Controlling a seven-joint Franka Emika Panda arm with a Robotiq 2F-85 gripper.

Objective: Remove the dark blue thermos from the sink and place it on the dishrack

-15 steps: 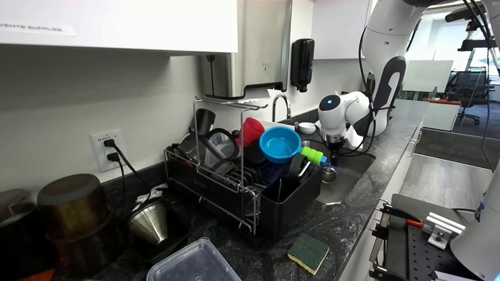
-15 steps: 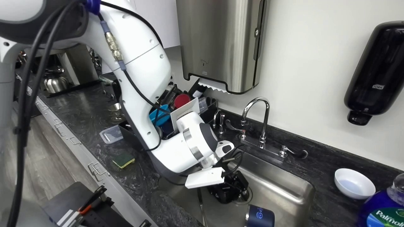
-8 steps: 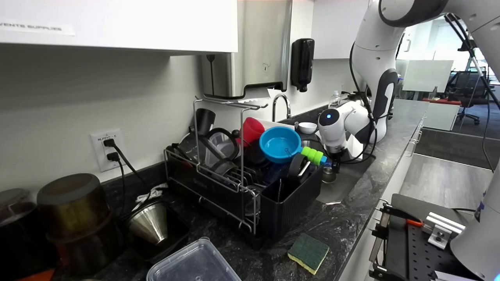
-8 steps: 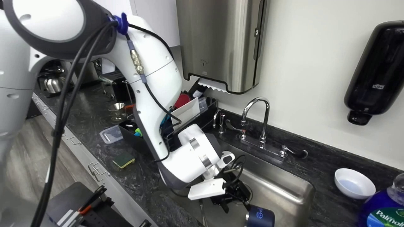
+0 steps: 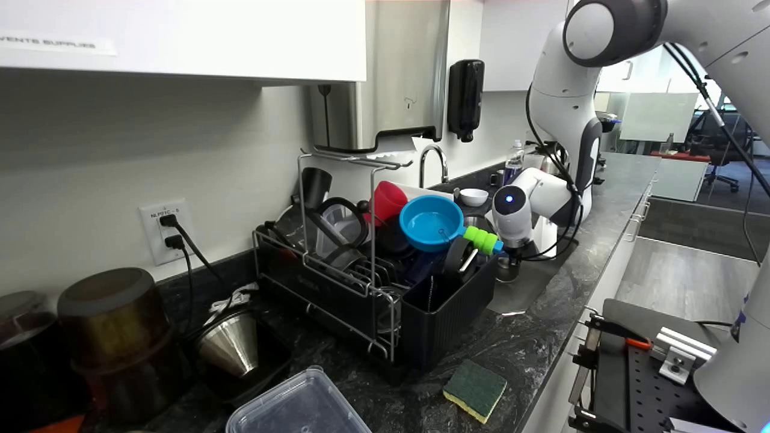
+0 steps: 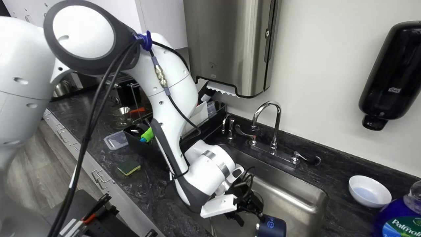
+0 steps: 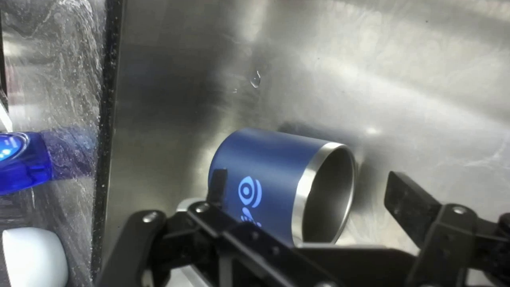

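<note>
The dark blue thermos [image 7: 271, 155], a tumbler with a steel rim and light blue logo, lies on its side in the steel sink [image 6: 289, 197]. Its open mouth points right in the wrist view. In an exterior view the thermos [image 6: 272, 227] shows at the bottom edge. My gripper [image 7: 306, 181] is open and empty, its fingers spread wider than the thermos length; the left finger overlaps the thermos base in view, contact unclear. The gripper [image 6: 252, 221] is in the sink beside the thermos. The dishrack [image 5: 325, 300] is full of dishes.
A blue strainer [image 5: 430, 222] with a green handle and a red cup [image 5: 388, 201] sit in the rack. A faucet [image 6: 276, 121] stands behind the sink. A white bowl [image 6: 368, 191], blue soap bottle [image 6: 399, 217] and sponge [image 6: 129, 167] are on the counter.
My gripper has moved through the sink toward the thermos and is now beside it. The arm's elbow has swung into fuller view. The thermos has not moved.
</note>
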